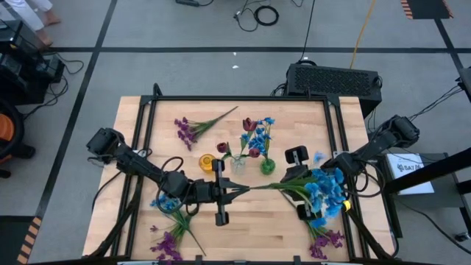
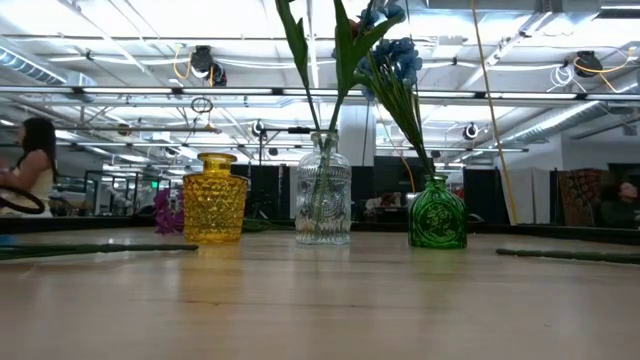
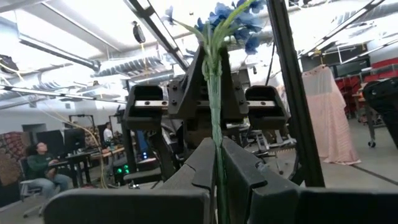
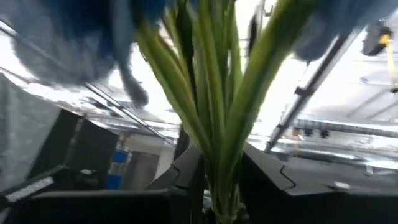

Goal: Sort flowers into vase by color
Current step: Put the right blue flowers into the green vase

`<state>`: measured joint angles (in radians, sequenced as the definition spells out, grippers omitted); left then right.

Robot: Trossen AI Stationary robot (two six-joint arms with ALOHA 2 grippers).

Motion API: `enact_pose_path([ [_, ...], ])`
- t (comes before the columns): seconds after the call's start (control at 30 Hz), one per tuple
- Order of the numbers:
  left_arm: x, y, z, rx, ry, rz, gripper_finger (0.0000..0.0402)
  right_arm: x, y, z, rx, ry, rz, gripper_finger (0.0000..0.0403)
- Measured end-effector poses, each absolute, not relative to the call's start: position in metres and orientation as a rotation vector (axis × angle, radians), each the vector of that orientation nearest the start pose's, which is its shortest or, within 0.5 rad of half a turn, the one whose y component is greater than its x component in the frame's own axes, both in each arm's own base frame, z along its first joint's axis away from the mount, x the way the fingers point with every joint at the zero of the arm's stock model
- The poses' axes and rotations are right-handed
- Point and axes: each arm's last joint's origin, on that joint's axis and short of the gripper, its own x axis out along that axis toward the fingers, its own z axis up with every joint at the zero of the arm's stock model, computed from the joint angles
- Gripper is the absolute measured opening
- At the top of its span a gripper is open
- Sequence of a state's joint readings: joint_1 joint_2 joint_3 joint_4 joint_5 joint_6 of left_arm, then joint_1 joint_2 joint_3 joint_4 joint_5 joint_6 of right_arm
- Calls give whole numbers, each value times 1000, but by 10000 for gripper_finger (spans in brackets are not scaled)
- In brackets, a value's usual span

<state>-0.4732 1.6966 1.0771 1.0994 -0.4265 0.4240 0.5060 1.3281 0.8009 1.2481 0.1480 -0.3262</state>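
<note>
Spanning the gap between both grippers, a long-stemmed bunch of artificial blue flowers [image 1: 324,193] is clamped by the left gripper [image 1: 237,189] and right gripper [image 1: 303,185] above the wooden tabletop [image 1: 250,232], toward its right edge.

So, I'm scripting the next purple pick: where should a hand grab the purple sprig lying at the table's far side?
Grip the purple sprig mid-stem, coming straight down from above. It lies flat, blossoms bunched toward the left arm's side, with the thin bare stem running out the other way.

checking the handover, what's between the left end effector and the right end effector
In the high view, the blue flower sprig spans the gap: the left end effector is shut on its stem tip, and the right end effector holds the stems near the blossoms. A purple sprig lies on the table beneath.
</note>
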Motion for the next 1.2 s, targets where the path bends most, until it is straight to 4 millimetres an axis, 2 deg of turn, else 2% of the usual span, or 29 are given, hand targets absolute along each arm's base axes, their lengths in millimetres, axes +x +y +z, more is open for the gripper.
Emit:
enact_pose_path([
  [0.2, 337, -157, 314, 214, -421, 51, 20, 240, 128, 351, -96, -715, 216, 80],
  [0.43, 337, -157, 313, 216, -405, 62, 20, 240, 128, 351, -106, -717, 213, 15],
  [0.63, 338, -157, 310, 214, -346, 109, 35, 237, 131, 351, -100, -715, 214, 10],
  [0.7, 338, -157, 308, 214, -296, 128, 63, 233, 132, 354, -88, -730, 216, 5],
  [0.8, 338, -159, 304, 191, -247, 142, 125, 224, 135, 360, -72, -732, 185, 4],
  [1.03, 327, -168, 295, 278, -57, 315, 273, 198, 138, 372, -55, -595, 43, 3],
  [1.13, 320, -167, 292, 298, 52, 357, 303, 187, 138, 375, -59, -524, 22, 3],
  [1.2, 314, -167, 286, 284, 132, 374, 309, 180, 136, 377, -62, -484, 5, 3],
])
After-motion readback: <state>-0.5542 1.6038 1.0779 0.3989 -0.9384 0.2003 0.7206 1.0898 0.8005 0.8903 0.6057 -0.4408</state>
